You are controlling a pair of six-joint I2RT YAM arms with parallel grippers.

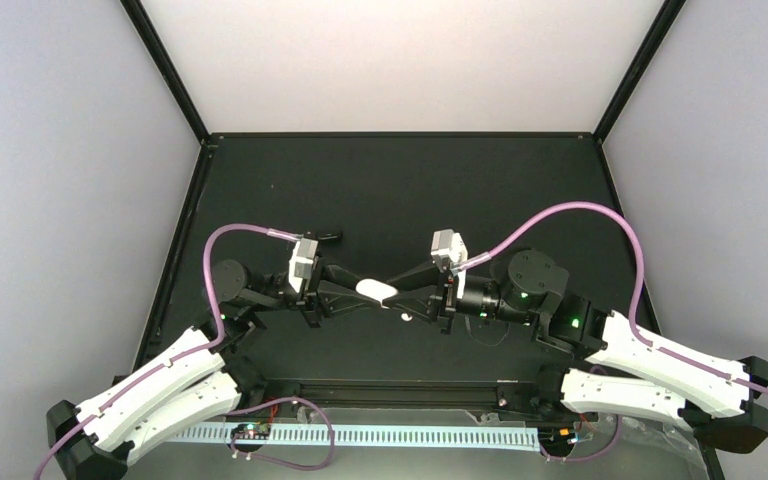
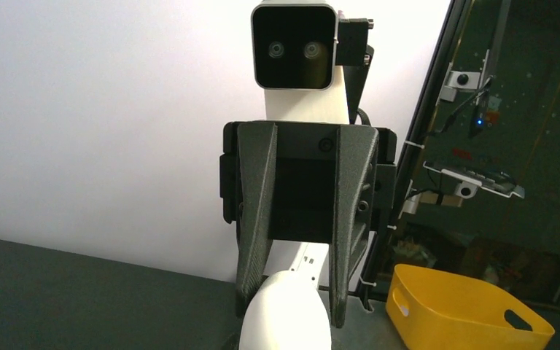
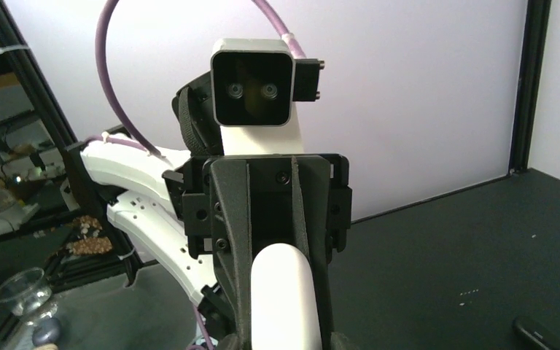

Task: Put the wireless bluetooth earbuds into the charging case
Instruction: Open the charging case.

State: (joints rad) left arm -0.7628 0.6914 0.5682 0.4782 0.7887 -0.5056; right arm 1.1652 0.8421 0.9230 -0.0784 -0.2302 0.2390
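A white oval charging case (image 1: 375, 290) is held above the black table between my two grippers, which meet tip to tip. It looks closed. My left gripper (image 1: 345, 296) is shut on it: in the right wrist view its fingers (image 3: 237, 292) clamp the case (image 3: 283, 306) on its narrow sides. My right gripper (image 1: 415, 292) is also shut on it: in the left wrist view its fingers (image 2: 251, 248) flank the case (image 2: 286, 317) across its width. A tiny white speck (image 1: 403, 316) lies below the grippers, too small to identify. No earbud shows clearly.
A small black object (image 1: 325, 237) lies on the table beyond the left wrist; it also shows in the right wrist view (image 3: 538, 334). A yellow bin (image 2: 467, 310) and a glass cup (image 3: 20, 290) stand outside the enclosure. Black frame posts stand at the table's corners.
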